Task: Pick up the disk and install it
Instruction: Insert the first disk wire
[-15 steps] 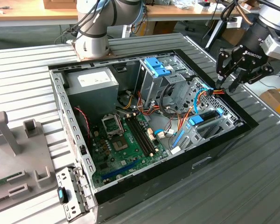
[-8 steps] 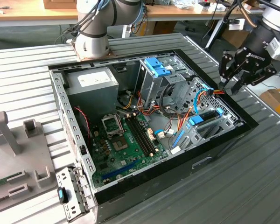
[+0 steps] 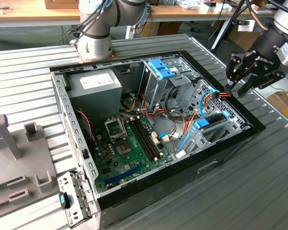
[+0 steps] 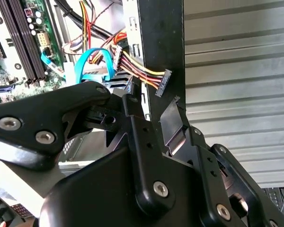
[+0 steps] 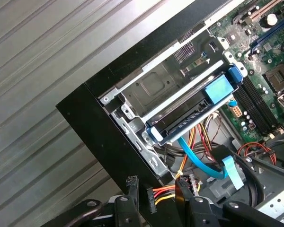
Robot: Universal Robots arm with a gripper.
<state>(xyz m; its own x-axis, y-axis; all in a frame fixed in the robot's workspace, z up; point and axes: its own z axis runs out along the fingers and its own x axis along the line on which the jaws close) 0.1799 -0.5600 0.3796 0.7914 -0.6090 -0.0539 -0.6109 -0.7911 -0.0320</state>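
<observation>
1. One arm works at this desk [image 3: 259, 191]. Its tool [image 3: 235, 82] hangs over the edge of the open computer case [image 3: 182, 184] on the exterior view's right, level with the corner that holds the drive cage [image 5: 156, 87].
2. Its jaws stand apart with a clear gap between them. As far as I can see they grip nothing, neither the disk nor any wire.
3. The disk [image 5: 194, 111] is not in the tool. It stands on edge in the drive cage, a dark slab with a blue rail along its side and a blue tab at the end facing the motherboard [image 3: 129, 143]. I judge it to be resting in its slot, though I cannot tell whether it is pushed fully home.
4. The case lies on its side with the panel off, I take it so that the cage and boards face up and the arm can reach in from above.
5. The blue rails look meant to guide the disk along the cage walls, which would explain why it sits square between them rather than loose on the case floor.
6. A wire plug [image 4: 163, 81] on red and yellow leads drapes over the black case wall, just beyond the tips of the tool and apart from them.
7. A blue cable [image 5: 199, 161] loops beneath the cage end of the disk. Whether it is plugged in is hidden.
8. The tool's place above the wall and close to that plug suggests it is busy at the disk's connector end.
</observation>
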